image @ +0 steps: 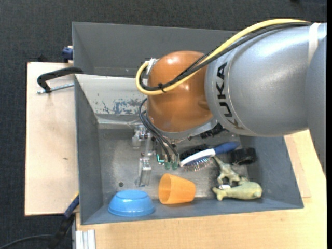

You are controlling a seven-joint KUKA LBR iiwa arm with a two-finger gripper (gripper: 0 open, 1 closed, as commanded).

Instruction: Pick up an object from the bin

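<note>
My gripper [142, 167] hangs below the orange wrist cover, low over the bare bin floor in the left middle of the bin. An orange cup [176, 189] lies on its side just right of it, near the front wall. A blue bowl [131, 203] rests upside down in front of the gripper, against the front wall. A brush with a blue handle and white head [200, 156] lies to the right, partly under the arm. I see nothing held in the gripper.
A pale yellow-green toy animal [237, 187] lies at the front right. A small black thing [245, 155] sits behind it beside the brush handle. The arm and its orange cover hide the middle and back right of the bin.
</note>
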